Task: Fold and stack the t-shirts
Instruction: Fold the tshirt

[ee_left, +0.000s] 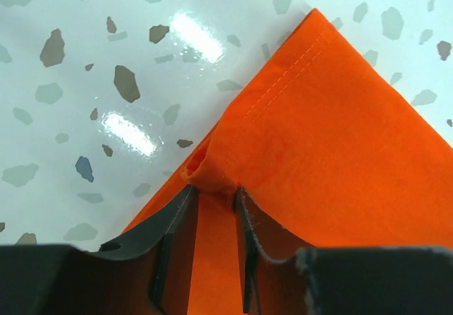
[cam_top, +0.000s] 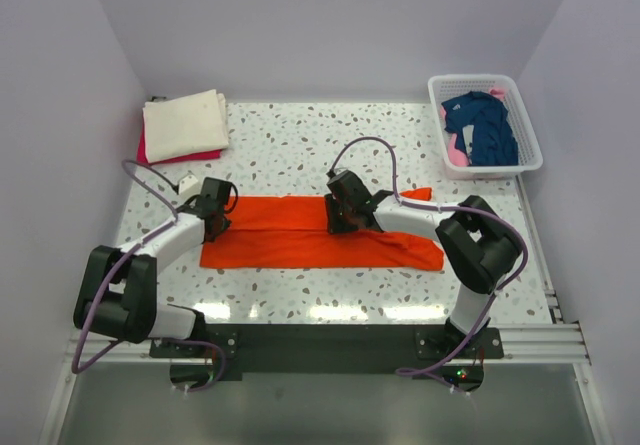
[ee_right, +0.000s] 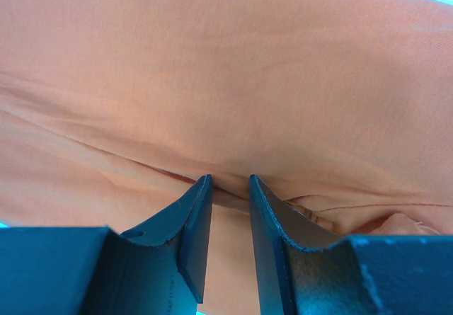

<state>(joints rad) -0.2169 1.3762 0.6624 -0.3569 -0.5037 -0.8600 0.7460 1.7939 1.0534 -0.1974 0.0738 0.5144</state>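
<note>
Two claws pinch the orange t-shirt [cam_top: 290,245], a long band mid-frame on the surface [cam_top: 300,135]: left claw [cam_top: 214,208] at its left end, right claw [cam_top: 346,217] mid-cloth, apparently to fold it across.

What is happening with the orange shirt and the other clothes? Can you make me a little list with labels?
Orange t-shirt: folded into a long strip, lying flat on the table
Left tool: pinching the strip's left end
Right tool: pinching cloth near the strip's middle
Stack: cream t-shirt on top of a red t-shirt, far left corner
Basket: far right corner, with a navy t-shirt inside
</note>
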